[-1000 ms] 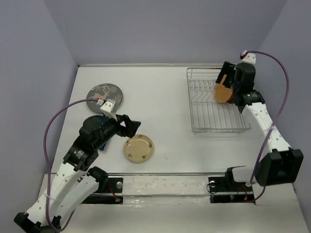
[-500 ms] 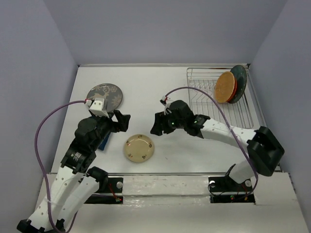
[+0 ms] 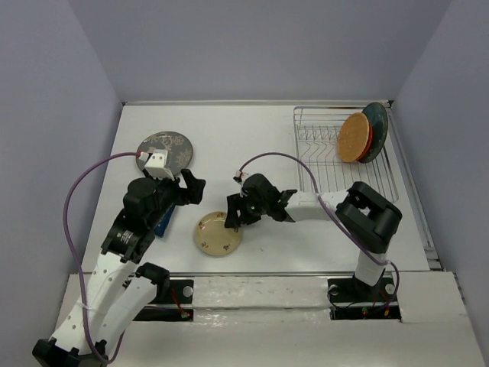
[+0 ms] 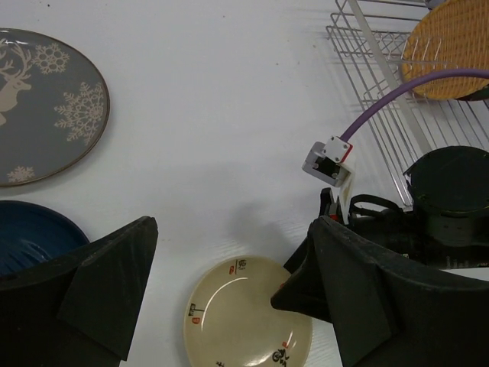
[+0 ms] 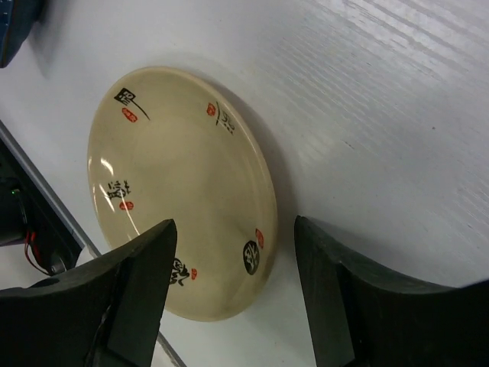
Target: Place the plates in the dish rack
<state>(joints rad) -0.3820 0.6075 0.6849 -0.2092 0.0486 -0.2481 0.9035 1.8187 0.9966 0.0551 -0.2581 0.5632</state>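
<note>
Now the spread right gripper (image 5: 234,229) is hovering at the glossy, round cream plate (image 5: 176,183)'s rim; the left gripper (image 4: 233,260) is gaping empty nearby.

White table (image 3: 252,145): rack (image 3: 328,183), cream plate (image 3: 214,237), deer plate (image 3: 164,145), blue plate (image 4: 30,229)

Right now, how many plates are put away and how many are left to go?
Three look done: the wicker plate, orange plate and teal plate stand in the dish rack. In hand: the open right gripper is at the cream plate, not gripping it yet. Left on the table: that cream plate, the deer plate and the blue plate.
</note>
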